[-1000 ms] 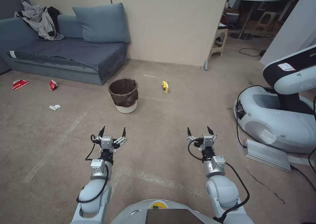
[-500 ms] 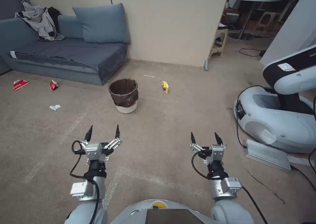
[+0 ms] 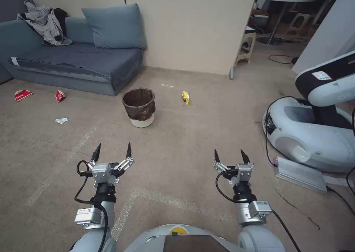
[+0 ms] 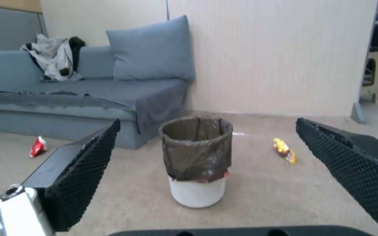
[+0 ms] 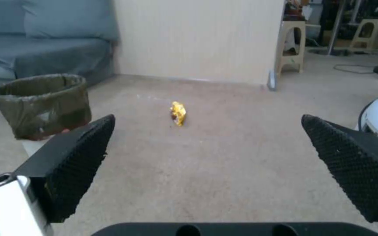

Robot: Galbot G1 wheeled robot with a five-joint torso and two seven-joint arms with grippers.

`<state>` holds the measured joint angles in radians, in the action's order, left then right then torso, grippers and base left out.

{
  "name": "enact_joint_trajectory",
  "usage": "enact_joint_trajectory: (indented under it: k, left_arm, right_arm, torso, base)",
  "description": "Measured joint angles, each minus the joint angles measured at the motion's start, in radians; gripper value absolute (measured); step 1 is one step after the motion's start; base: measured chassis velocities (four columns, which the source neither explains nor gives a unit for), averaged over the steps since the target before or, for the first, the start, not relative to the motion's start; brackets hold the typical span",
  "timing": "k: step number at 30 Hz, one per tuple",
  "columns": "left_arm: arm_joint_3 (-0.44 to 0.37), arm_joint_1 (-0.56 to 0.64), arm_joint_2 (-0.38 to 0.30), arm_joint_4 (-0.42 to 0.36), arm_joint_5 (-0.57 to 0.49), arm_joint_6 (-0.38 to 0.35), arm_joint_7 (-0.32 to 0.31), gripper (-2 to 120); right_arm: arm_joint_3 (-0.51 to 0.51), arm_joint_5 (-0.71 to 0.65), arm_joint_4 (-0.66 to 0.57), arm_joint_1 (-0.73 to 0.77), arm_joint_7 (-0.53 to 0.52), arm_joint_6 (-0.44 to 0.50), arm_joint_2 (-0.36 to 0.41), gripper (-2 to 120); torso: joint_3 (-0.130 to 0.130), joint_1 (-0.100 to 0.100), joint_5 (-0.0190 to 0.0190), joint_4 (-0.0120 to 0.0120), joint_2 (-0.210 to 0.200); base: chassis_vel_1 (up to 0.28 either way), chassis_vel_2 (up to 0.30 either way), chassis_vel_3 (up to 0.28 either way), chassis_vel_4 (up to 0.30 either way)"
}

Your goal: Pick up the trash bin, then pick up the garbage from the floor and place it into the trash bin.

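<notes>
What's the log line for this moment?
left gripper: open, raised | right gripper: open, raised | trash bin: floor, untouched | yellow wrapper: floor

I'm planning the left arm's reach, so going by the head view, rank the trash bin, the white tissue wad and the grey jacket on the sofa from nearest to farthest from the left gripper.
From the left gripper, which is open:
1. The trash bin, ahead and slightly right.
2. The white tissue wad, on the floor ahead to the left; close to the bin's distance, so this pair is a near call.
3. The grey jacket, on the sofa back at far left.

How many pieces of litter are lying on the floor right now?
4: a yellow wrapper right of the trash bin; two red packets by the sofa; a white tissue wad nearer the robot. More may be hidden.
</notes>
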<state>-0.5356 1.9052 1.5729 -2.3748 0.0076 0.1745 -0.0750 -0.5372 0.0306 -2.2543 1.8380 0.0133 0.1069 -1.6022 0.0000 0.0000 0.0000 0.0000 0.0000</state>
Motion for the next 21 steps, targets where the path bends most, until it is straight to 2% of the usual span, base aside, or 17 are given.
enact_joint_trajectory:
  k: [6,21]
  left_arm:
    - [-0.011,0.006,-0.007,0.026,-0.008,-0.009,0.012,100]
    - [-0.002,0.014,-0.015,0.023,-0.047,-0.026,0.015,100]
  right_arm:
    - [-0.001,0.001,0.006,0.003,-0.001,0.006,-0.001,100]
    - [0.0,0.007,0.012,0.007,-0.003,0.014,-0.004,100]
  torso:
    - [0.0,0.0,-0.0001,0.0,0.0]
    - [0.0,0.0,0.0,0.0,0.0]
  base:
    - [0.0,0.0,0.0,0.0]
    - [0.0,0.0,0.0,0.0]
